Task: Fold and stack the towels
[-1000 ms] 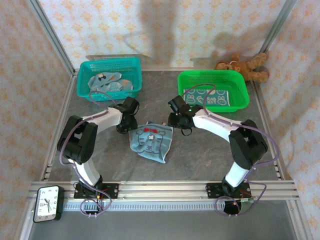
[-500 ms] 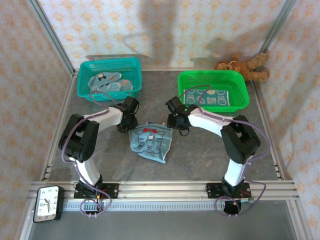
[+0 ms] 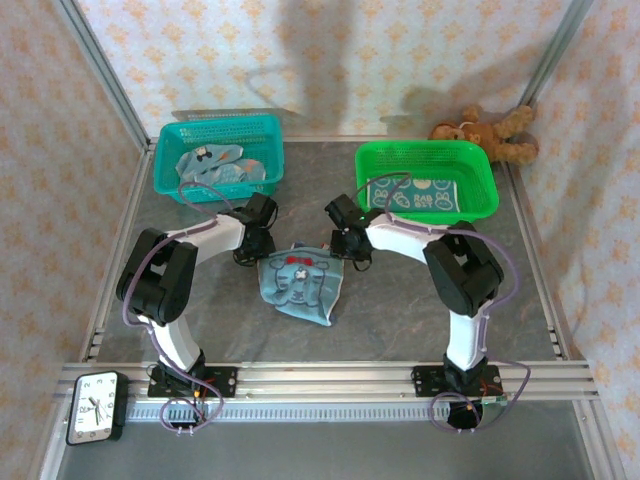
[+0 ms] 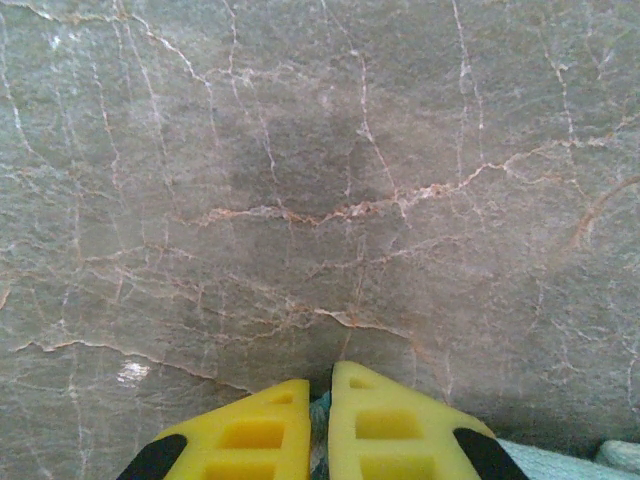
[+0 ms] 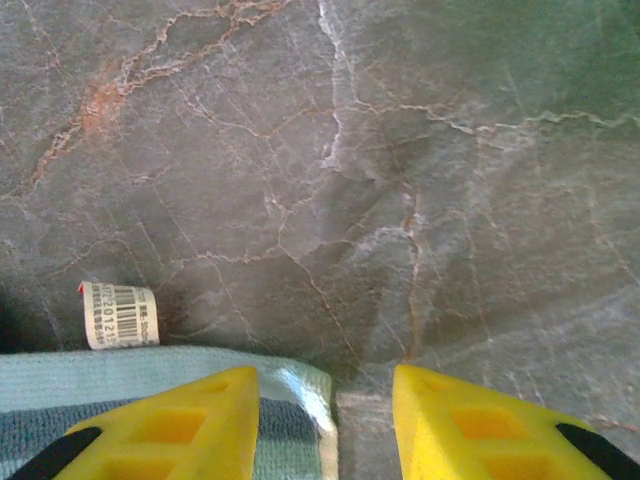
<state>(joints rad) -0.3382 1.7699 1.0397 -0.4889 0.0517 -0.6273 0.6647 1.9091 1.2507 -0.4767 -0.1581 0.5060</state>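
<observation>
A light blue towel [image 3: 300, 285] with a tiger face and red bow lies flat in the middle of the table. My left gripper [image 3: 258, 242] is at its far left corner. In the left wrist view that left gripper [image 4: 320, 385] has its yellow fingers pressed together with a sliver of teal cloth [image 4: 320, 430] pinched between them. My right gripper [image 3: 347, 246] is at the towel's far right corner. In the right wrist view the right gripper [image 5: 322, 374] is open, straddling the towel corner [image 5: 300, 400], one finger over the cloth and the other over bare table.
A teal basket [image 3: 170, 150] at the back left holds more crumpled towels [image 3: 215, 168]. A green basket [image 3: 480, 170] at the back right holds a folded towel [image 3: 420, 197]. A brown teddy bear [image 3: 490, 133] sits behind it. A clock [image 3: 95, 407] lies at the near left. The towel's white label [image 5: 120, 315] sticks out.
My left gripper has closed on the towel's far left corner. My right arm has swung left, bringing its gripper to the far right corner, jaws narrowing slightly.
</observation>
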